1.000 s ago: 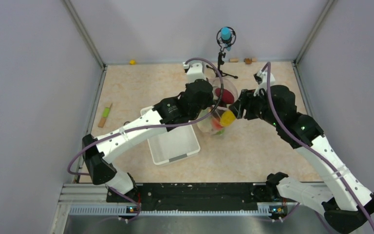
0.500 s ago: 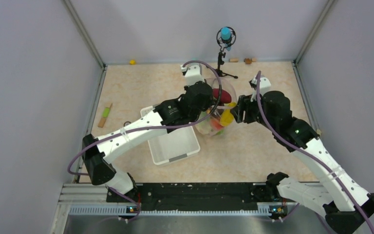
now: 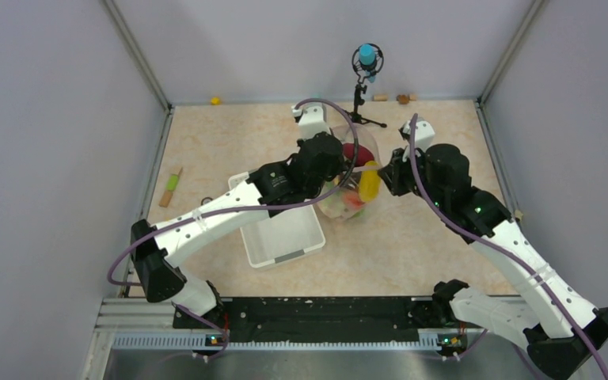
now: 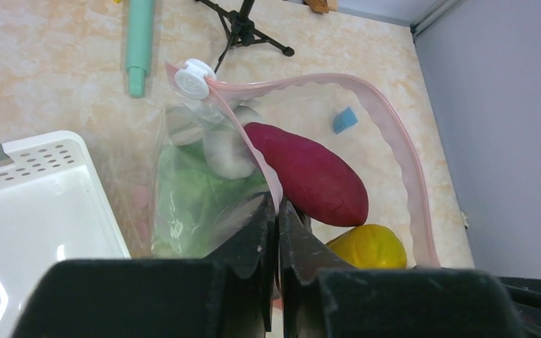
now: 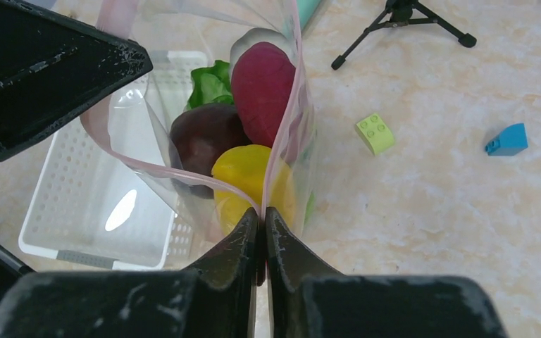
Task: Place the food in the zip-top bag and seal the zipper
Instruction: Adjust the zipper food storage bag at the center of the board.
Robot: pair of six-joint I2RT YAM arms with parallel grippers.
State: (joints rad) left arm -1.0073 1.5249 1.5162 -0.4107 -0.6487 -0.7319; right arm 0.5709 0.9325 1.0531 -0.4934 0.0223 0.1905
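Our left gripper (image 4: 276, 210) and right gripper (image 5: 262, 215) each clamp the zipper (image 4: 399, 141), whose open length stretches straight between us.

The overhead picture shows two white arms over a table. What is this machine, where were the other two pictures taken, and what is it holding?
It is a pair of robot arms bolted at the near edge of a table, filmed from above. The other two pictures come from a camera on each wrist; the black shapes at the bottom are that arm's own fingers. The left gripper and right gripper each pinch the pink zipper of a clear zip-top bag, holding its mouth open. Inside lie a maroon root, a yellow piece and green leaves. Nearby sit a white basket, a tripod and small blocks.
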